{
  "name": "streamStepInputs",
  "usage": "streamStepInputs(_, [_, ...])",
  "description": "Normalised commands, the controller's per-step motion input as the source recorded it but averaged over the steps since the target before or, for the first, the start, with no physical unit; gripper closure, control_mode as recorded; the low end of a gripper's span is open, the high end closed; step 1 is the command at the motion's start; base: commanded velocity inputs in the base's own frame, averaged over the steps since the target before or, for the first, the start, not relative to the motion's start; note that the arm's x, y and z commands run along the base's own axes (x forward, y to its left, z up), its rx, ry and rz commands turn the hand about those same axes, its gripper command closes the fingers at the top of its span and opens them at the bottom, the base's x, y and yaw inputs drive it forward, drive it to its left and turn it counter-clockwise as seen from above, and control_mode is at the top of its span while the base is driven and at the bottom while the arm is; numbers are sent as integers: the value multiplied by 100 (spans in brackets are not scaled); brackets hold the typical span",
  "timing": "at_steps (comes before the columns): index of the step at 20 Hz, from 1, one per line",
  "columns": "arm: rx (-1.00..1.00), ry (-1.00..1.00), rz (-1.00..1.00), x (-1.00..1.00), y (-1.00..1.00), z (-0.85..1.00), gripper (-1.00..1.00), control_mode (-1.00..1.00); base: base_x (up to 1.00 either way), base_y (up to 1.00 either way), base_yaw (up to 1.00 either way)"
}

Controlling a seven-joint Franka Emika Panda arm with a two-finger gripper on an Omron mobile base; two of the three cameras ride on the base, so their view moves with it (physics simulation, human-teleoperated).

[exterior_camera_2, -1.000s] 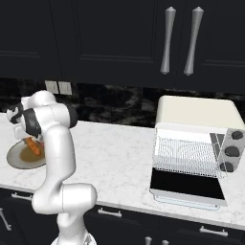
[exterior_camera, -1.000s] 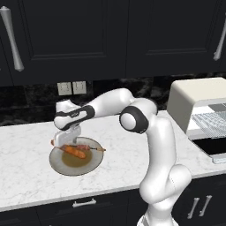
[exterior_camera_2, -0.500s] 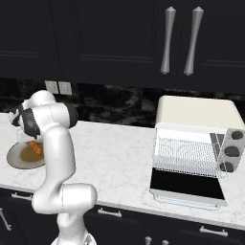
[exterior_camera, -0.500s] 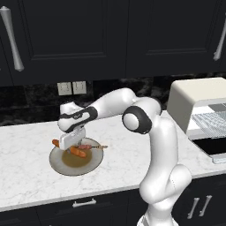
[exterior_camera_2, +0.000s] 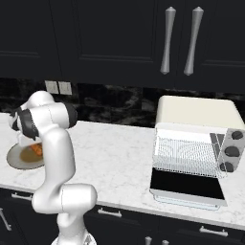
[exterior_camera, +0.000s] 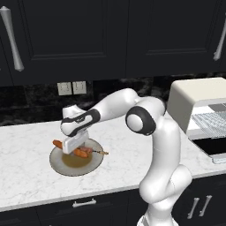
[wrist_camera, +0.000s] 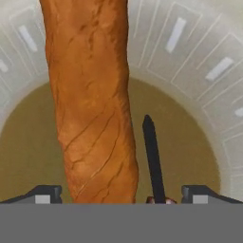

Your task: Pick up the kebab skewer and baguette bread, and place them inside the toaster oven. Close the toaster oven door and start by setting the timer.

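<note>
The baguette bread [wrist_camera: 92,104], a long orange-brown loaf, lies on a round plate [wrist_camera: 190,47] and runs up the hand view. The kebab skewer [wrist_camera: 152,156] lies beside it, its dark pointed stick showing. My gripper [wrist_camera: 122,195] is open and low over the plate, with its fingertips [wrist_camera: 45,194] standing wide on either side of both foods. From the left base view, the gripper [exterior_camera: 73,149] sits on the baguette bread [exterior_camera: 58,144], and the kebab skewer [exterior_camera: 96,152] pokes out to the right. The toaster oven [exterior_camera_2: 196,139] stands at the right with the toaster oven door [exterior_camera_2: 186,184] folded down open.
The plate [exterior_camera: 90,164] sits on the white marble counter [exterior_camera: 31,176] at the left. Dark upper cabinets [exterior_camera_2: 119,38] hang above, and wall outlets [exterior_camera: 72,88] sit on the black backsplash. A wire rack [exterior_camera_2: 184,153] shows inside the oven, with knobs [exterior_camera_2: 232,150] on its right.
The hand has dropped lower onto the plate and shifted slightly right, so it now covers part of the baguette. The oven and door are unchanged.
</note>
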Motion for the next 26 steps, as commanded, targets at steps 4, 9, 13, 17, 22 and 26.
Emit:
streamStepInputs(4, [-1,0,0,-18,-25,-6,-100,-100,0,0,0])
streamStepInputs(9, [-3,0,0,-9,-10,-33,100,-100,0,0,0])
streamStepInputs(13, [-1,0,0,0,-1,-31,100,-100,0,0,0])
streamStepInputs(17, [0,0,0,-10,-1,-16,100,-100,0,0,0])
streamStepInputs(22, [0,-1,0,-14,-14,23,100,-100,0,0,0])
streamStepInputs(26, [0,-3,0,-48,-36,33,100,-100,0,0,0])
